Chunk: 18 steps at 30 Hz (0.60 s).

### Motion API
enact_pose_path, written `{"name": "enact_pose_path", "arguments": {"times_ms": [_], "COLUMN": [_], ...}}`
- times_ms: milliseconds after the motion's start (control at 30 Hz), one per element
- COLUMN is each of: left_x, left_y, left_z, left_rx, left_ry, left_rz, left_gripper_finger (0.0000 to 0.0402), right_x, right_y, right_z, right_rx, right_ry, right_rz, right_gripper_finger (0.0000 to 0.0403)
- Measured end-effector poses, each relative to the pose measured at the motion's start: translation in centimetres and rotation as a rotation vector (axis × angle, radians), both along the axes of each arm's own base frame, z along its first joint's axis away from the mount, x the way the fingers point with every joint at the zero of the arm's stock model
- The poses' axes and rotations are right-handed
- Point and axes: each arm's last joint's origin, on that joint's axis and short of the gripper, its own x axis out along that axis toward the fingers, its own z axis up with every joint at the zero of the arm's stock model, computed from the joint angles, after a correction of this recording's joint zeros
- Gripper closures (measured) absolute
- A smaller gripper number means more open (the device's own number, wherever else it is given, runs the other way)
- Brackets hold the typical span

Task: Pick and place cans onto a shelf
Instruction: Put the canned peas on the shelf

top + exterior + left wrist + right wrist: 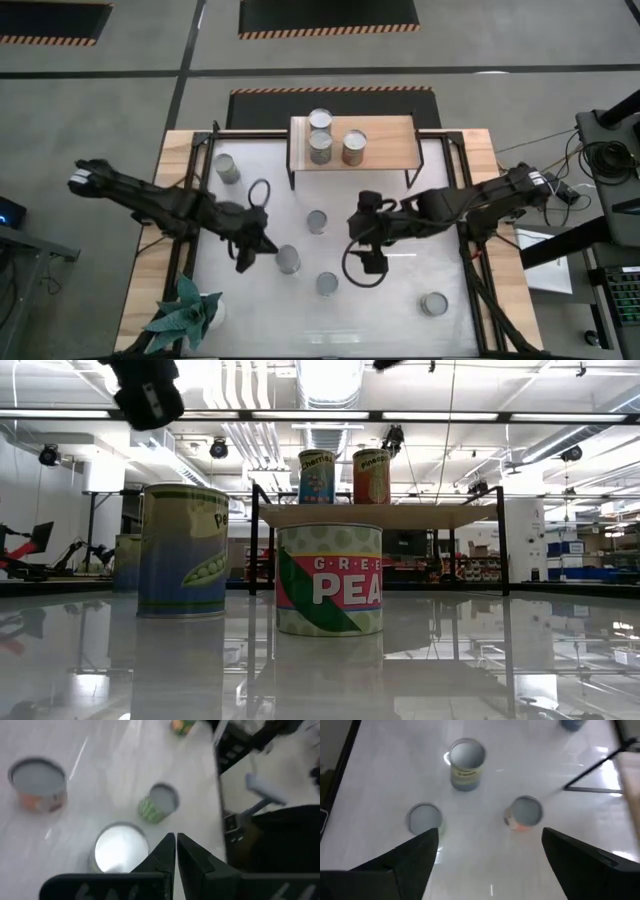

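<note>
1. Left gripper (252, 252) hovers with fingers (167, 852) pressed together, just left of a can (288, 260).
2. Right gripper (365, 245) spread wide mid-table, empty.
3. Three cans (320, 146) stand on the shelf (390, 150) at the far edge; five others are scattered on the table (440, 200).

Shelf (385, 148) at the table's (450, 250) far edge, centred. On its left half, three cans (320, 147) clustered together. Below the shelf, five cans (317, 221) spread over the tabletop: one near the far-left corner, three mid-table, one at near right. Plant (185, 315) at the near-left corner. Left gripper (247, 262) well above the mid-table cans, touching none. Right gripper (372, 262) right of centre.
</note>
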Motion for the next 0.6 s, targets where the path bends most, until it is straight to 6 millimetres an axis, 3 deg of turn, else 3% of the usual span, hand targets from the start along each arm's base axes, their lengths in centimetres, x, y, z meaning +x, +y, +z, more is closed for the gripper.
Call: {"name": "enact_pose_path", "arguments": {"times_ms": [367, 600], "left_x": [2.1, 3.2], "left_y": [-3.5, -4.4], "left_z": [-4.5, -7.2], "left_rx": [0.091, 0.141], "left_ry": [0.179, 0.281], "left_rz": [-0.214, -0.231], "left_gripper_finger": [0.0402, 0.0402], "right_x": [0.4, 0.1], "right_y": [0.4, 0.3], "right_z": [-6.7, -8.6], "right_rx": [0.035, 0.03], "right_ry": [0.036, 0.063], "right_rz": [0.031, 0.028], "right_gripper_finger": [0.0145, 0.0181]}}
